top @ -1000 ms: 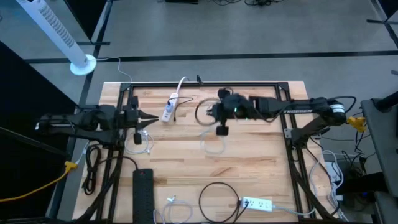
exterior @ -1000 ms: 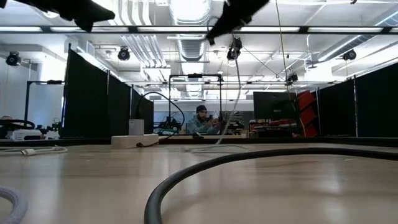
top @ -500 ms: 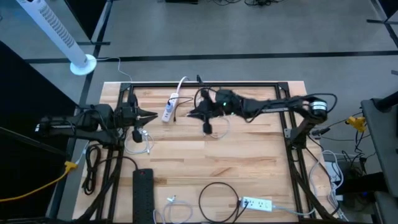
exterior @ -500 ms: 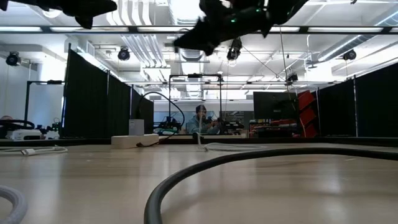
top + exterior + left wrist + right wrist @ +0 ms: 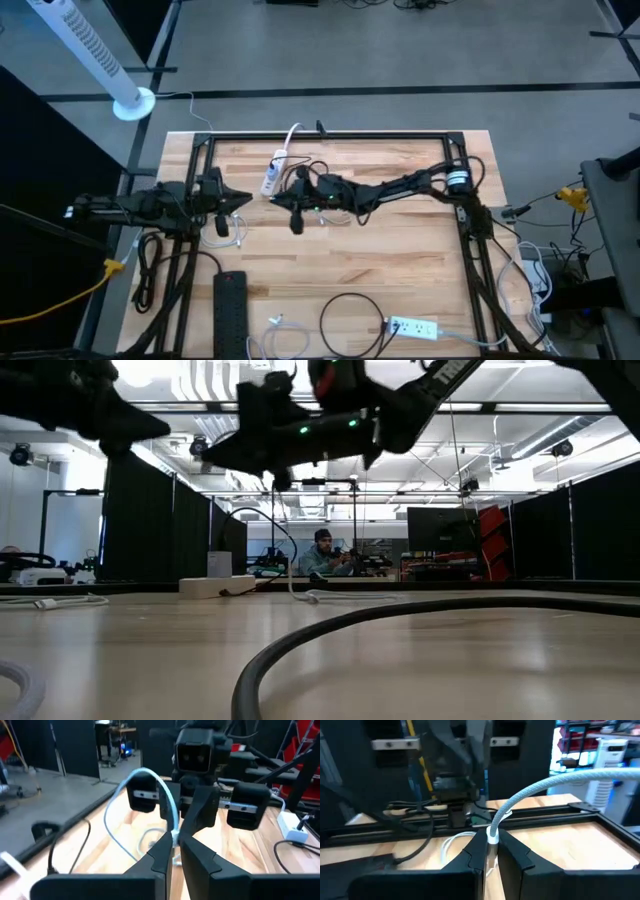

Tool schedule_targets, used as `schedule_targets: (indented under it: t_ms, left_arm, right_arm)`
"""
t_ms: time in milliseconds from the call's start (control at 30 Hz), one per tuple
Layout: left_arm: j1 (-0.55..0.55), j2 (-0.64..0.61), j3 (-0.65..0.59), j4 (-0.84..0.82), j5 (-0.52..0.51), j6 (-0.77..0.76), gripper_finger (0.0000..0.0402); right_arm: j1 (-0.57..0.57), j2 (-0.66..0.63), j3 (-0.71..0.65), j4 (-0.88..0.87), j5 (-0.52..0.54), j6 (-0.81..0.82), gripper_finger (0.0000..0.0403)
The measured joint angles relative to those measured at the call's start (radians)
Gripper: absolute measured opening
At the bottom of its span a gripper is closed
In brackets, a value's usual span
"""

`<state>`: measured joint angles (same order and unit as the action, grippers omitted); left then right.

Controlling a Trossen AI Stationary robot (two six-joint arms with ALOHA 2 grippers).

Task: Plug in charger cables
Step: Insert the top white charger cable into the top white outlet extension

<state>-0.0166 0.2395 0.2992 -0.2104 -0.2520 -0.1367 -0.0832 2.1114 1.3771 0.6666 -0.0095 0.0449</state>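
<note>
Two grippers were at work above the left-centre of the wooden table, tip facing tip and just apart. My left gripper had its fingers pressed together on nothing. My right gripper, on an arm stretched far across the table, was clamped on a white braided cable just behind its end. The cable rose from the pinch in an arch and dropped to loose loops on the boards.

Judgement: the cable end was pinched close to its tip so that the tip stayed stiff and could be aimed. The facing alignment suggested the end was being presented to my empty left gripper. The end was not at a socket.

No bin, tray or box was seen. The nearest receptacle was the white power strip, lying near the table's far edge just beyond both grippers. I could not make out whether its sockets were occupied. A black power strip, a second white power strip and a black cable loop lay along the near edge, well apart from the grippers.
</note>
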Motion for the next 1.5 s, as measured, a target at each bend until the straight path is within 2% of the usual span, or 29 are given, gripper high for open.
schedule_targets:
  t_ms: [133,267,600,767,867,1067,1333,1500]
  left_arm:
    - [-0.004,-0.022,-0.004,0.002,0.0,-0.003,0.0025]
    - [-0.005,-0.057,-0.004,0.003,0.0,0.026,0.0025]
    - [-0.004,-0.11,-0.023,-0.018,0.0,0.064,0.0025]
    - [-0.004,-0.122,-0.039,-0.031,0.007,0.063,0.0025]
    - [-0.004,-0.124,-0.045,-0.033,0.008,0.064,0.0025]
    - [-0.004,-0.124,-0.053,-0.033,0.008,0.07,0.0025]
    - [-0.004,-0.124,-0.053,-0.042,0.014,0.071,0.0025]
    - [-0.004,-0.123,-0.054,-0.046,0.03,0.072,0.0025]
  right_arm:
    - [0.0,0.071,0.032,0.031,0.123,0.027,0.0016]
    - [0.0,0.179,0.07,0.149,0.127,0.087,0.0016]
    - [-0.024,0.375,0.262,0.127,0.199,0.06,0.0016]
    - [-0.048,0.379,0.266,0.065,0.265,0.075,0.0016]
    - [-0.051,0.379,0.276,0.048,0.255,0.086,0.0016]
    - [-0.06,0.379,0.324,-0.11,0.245,0.038,0.0016]
    - [-0.076,0.378,0.345,-0.115,0.254,0.014,0.0016]
    - [-0.083,0.424,0.353,-0.091,0.255,0.022,0.0016]
